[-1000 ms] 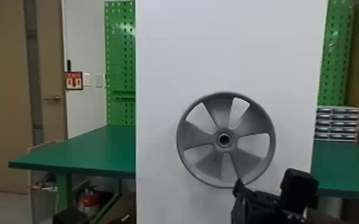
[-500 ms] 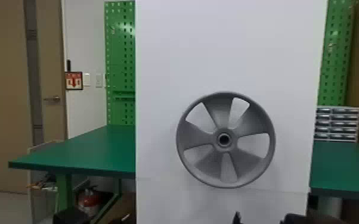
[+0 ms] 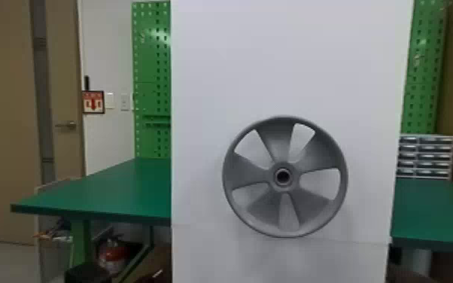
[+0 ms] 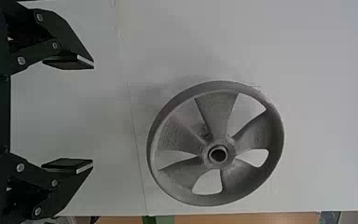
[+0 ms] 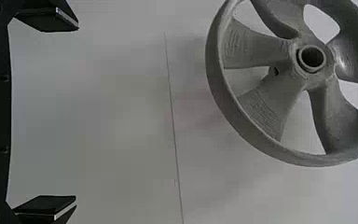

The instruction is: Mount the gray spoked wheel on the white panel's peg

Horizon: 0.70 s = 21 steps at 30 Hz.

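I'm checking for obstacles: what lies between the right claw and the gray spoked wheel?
Between the right claw and the wheel lies bare white panel, crossed by a thin line, in the right wrist view.

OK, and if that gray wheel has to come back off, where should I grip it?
Likely the outer rim, beside an opening between spokes, from the front: the wheel stands upright, face outward, back toward the white panel, and the opening should let the open left hand close around the rim.
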Each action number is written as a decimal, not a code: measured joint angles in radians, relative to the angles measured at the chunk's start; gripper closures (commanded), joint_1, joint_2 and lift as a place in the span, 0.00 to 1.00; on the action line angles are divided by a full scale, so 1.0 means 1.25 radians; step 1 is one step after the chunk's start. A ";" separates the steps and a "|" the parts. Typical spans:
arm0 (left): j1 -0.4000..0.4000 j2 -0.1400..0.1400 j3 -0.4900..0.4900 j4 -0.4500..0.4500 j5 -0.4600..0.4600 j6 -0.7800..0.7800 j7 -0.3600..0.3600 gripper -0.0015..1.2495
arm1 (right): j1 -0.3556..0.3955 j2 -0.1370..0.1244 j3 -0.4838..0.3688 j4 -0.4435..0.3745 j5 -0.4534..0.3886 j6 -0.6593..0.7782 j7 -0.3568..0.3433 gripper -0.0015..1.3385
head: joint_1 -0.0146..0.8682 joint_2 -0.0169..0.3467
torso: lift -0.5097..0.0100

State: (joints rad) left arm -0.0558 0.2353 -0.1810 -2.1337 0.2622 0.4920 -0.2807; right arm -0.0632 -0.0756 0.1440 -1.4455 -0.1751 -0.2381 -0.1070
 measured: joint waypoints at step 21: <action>0.000 -0.004 -0.001 0.001 -0.004 -0.004 0.000 0.40 | 0.004 0.032 -0.006 0.308 0.032 -0.224 0.046 0.01 | 0.16 0.03 | 0.21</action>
State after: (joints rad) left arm -0.0552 0.2300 -0.1825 -2.1330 0.2576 0.4866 -0.2807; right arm -0.0585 -0.0353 0.1361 -1.0604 -0.1348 -0.5176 -0.0490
